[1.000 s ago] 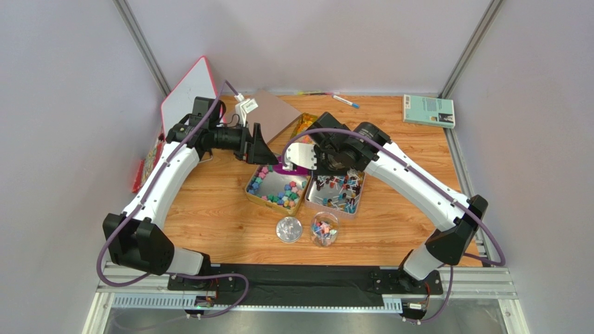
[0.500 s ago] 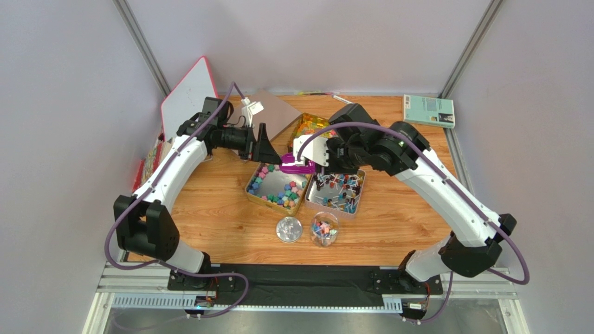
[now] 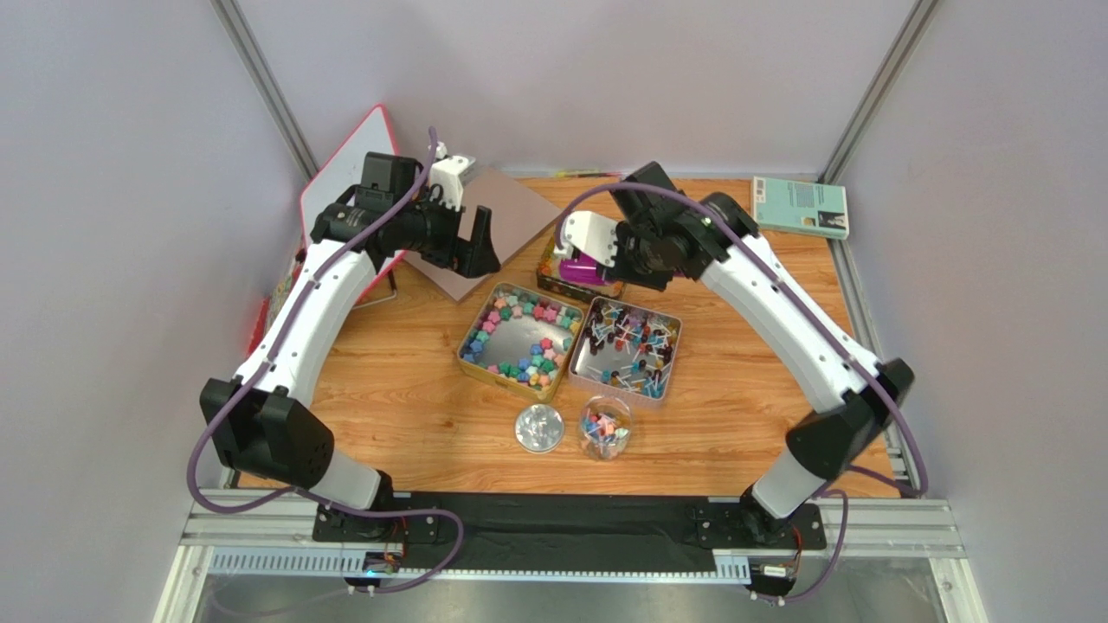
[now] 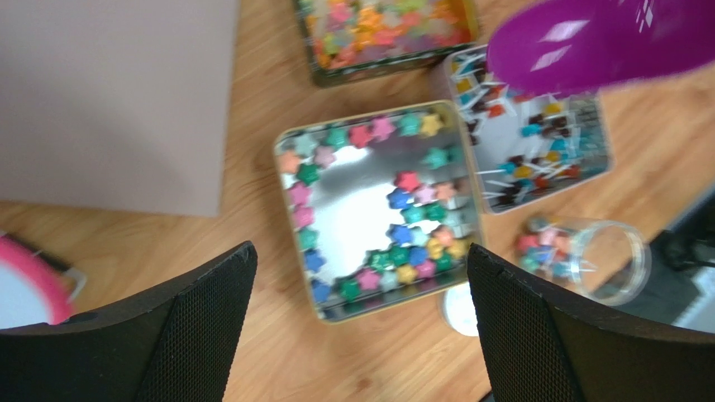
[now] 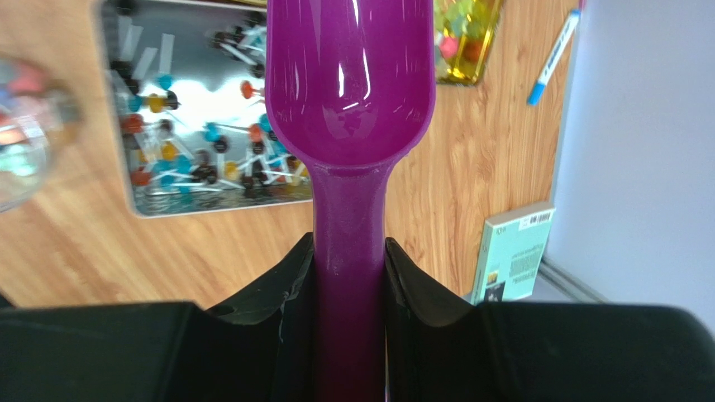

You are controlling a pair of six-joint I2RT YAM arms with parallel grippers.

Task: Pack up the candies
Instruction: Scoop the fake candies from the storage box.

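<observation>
The purple scoop [image 5: 348,84] loses its bowl's tip to the right wrist view's top edge, and its handle end is hidden between the right gripper [image 5: 349,251] fingers. The glass jar [image 5: 21,126] there is a blur, cut by the left edge. In the left wrist view the back tin [image 4: 382,75] of orange-yellow candies [image 4: 369,21] is blurred and cut off at the top

I get bright, even light; glare streaks the purple scoop [image 5: 348,75], and the candies [image 4: 409,180] look blurred in my left wrist view.
</observation>
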